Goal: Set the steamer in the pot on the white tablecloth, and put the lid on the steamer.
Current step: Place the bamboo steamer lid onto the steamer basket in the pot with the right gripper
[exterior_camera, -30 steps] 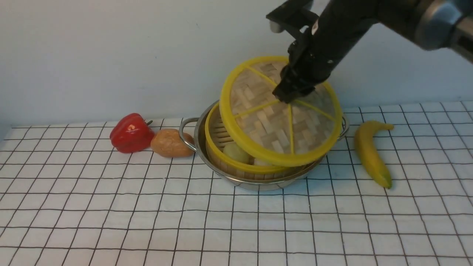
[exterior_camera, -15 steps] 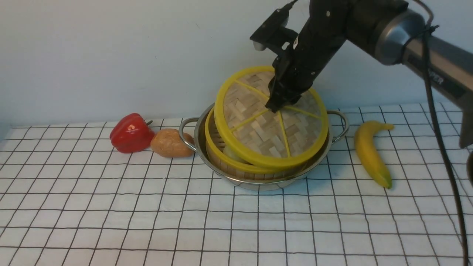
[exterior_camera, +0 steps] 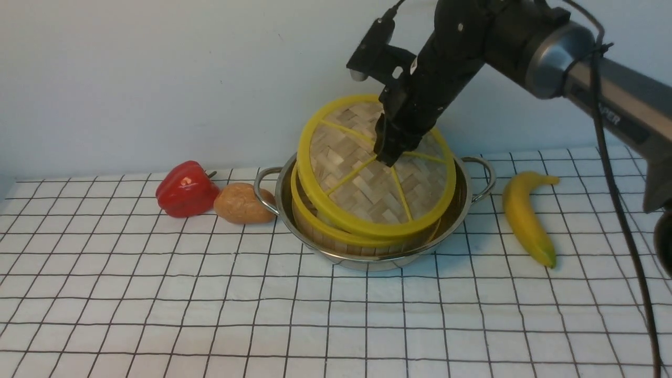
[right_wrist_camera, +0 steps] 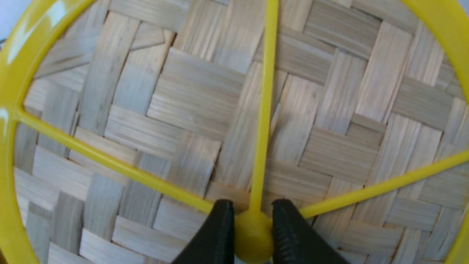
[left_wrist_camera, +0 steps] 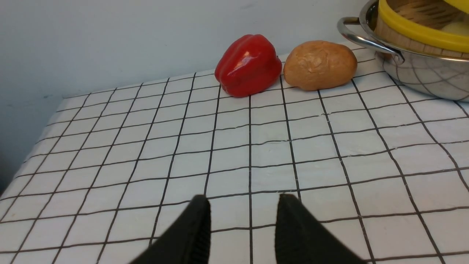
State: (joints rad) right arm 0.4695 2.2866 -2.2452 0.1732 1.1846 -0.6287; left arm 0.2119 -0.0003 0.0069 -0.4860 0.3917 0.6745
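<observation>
Right claw (exterior_camera: 389,156) comes in from above and is clamped on the yellow centre hub of the lid (exterior_camera: 367,185); the right wrist view shows both fingers (right_wrist_camera: 220,231) pinching the hub, spokes fanning out over the woven lid (right_wrist_camera: 183,110). The lid is tilted: the edge toward the camera sits low at the steamer (exterior_camera: 336,242) rim, the far edge is higher. Can't tell if the low edge touches the rim. The steamer sits inside the pot (exterior_camera: 367,261), which stands on the tablecloth (exterior_camera: 210,315) toward the back wall. Left claw (left_wrist_camera: 243,205) has its jaws apart with nothing between them, low over bare tablecloth (left_wrist_camera: 293,146), well apart from the pot (left_wrist_camera: 421,77) and steamer (left_wrist_camera: 414,31). On the pot's left are a brown potato (exterior_camera: 242,203), just beside the handle, and a red pepper (exterior_camera: 186,189) next to it; both also show in the left wrist view, pepper (left_wrist_camera: 249,64) and potato (left_wrist_camera: 319,65). A banana (exterior_camera: 525,218) lies right of the pot.
</observation>
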